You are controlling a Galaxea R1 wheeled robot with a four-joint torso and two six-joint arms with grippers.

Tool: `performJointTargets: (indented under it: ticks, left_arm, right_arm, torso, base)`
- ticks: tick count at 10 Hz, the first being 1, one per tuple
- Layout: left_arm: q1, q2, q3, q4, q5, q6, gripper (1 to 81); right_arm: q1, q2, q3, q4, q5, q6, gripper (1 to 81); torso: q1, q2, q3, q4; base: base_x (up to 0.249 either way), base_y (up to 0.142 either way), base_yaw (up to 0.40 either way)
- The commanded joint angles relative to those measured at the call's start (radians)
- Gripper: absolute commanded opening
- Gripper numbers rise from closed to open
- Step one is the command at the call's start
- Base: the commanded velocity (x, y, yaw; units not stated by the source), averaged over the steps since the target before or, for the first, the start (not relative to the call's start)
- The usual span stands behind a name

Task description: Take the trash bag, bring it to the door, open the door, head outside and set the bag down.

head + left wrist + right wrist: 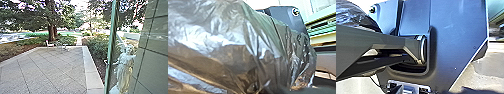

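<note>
The trash bag [225,50] lies close by the left end effector, farther from the right one, its long axis unclear, with paving [52,72] ahead, and I cannot tell whether either is apart or clamped on it.

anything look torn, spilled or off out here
Nothing stands out. The trash bag is creased, as thin plastic usually is, but I see no tear or leak in the part that shows. Outside, the paving looks even and undamaged.
</note>
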Motion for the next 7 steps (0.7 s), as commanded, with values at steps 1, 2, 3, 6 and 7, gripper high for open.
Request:
performJointTargets:
  ticks: [1,2,3,6,7]
  left_arm:
    - [-0.048,0.003,0.008,0.002,0.05,0.0,1.0]
    - [-0.048,0.003,0.006,0.001,0.048,0.0,1.0]
    - [-0.048,0.001,0.006,-0.002,0.048,0.0,1.0]
    - [-0.048,0.003,0.006,-0.001,0.048,0.0,1.0]
    - [-0.048,0.001,0.008,-0.002,0.048,0.0,1.0]
  right_arm:
    - [0.046,0.0,0.004,-0.001,-0.053,-0.002,81.1]
    - [0.048,0.0,0.004,-0.001,-0.053,-0.002,81.1]
    - [0.048,0.0,0.004,-0.001,-0.053,-0.002,81.1]
    - [0.046,0.0,0.001,-0.003,-0.053,-0.002,81.1]
    - [0.045,0.0,-0.002,-0.003,-0.053,-0.002,81.1]
  torso:
    - [0.0,0.0,0.0,0.0]
    - [0.0,0.0,0.0,0.0]
    - [0.0,0.0,0.0,0.0]
    - [0.0,0.0,0.0,0.0]
    - [0.0,0.0,0.0,0.0]
  base:
    - [0.077,0.0,0.0]
    - [0.069,0.0,0.0]
    - [0.069,0.0,0.0]
    - [0.067,0.0,0.0]
    - [0.0,0.0,0.0]
